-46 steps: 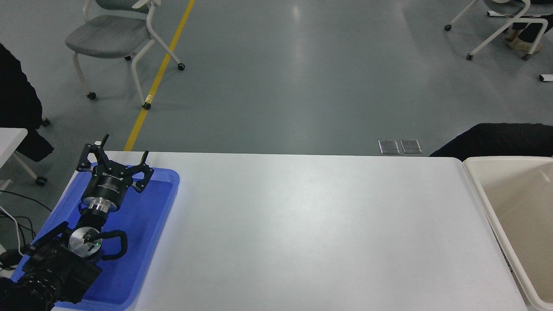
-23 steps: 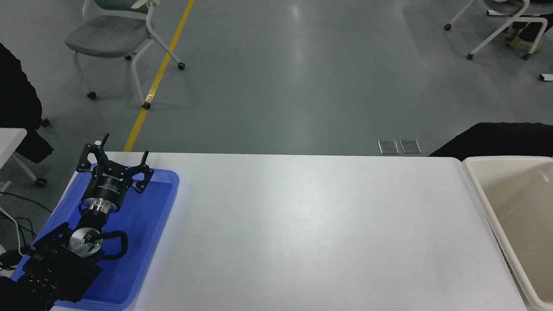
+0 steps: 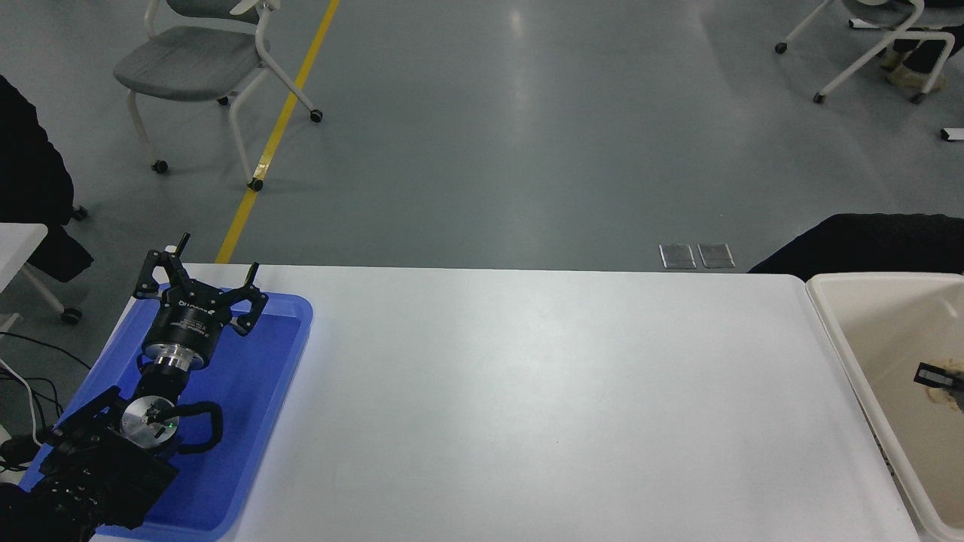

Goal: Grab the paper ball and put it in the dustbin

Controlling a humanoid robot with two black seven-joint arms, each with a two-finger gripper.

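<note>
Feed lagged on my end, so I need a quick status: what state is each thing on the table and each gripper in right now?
Left gripper: open, empty, parked over the blue tray.
Blue tray: flat on the table's left end, nothing seen in it.
Dustbin: upright at the table's right end.
Right gripper: only a tip shows at the right edge, over the dustbin; open or shut unclear.
Paper ball: against that tip, over the dustbin's interior; held or released unclear.

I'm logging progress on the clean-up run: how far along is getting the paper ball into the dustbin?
Nearly done, it seems. The paper ball shows at the picture's right edge, over the dustbin, beside the right gripper tip; whether it is gripped or dropped cannot be told. Left: release, if not yet made. The left gripper sits open over the blue tray.
</note>
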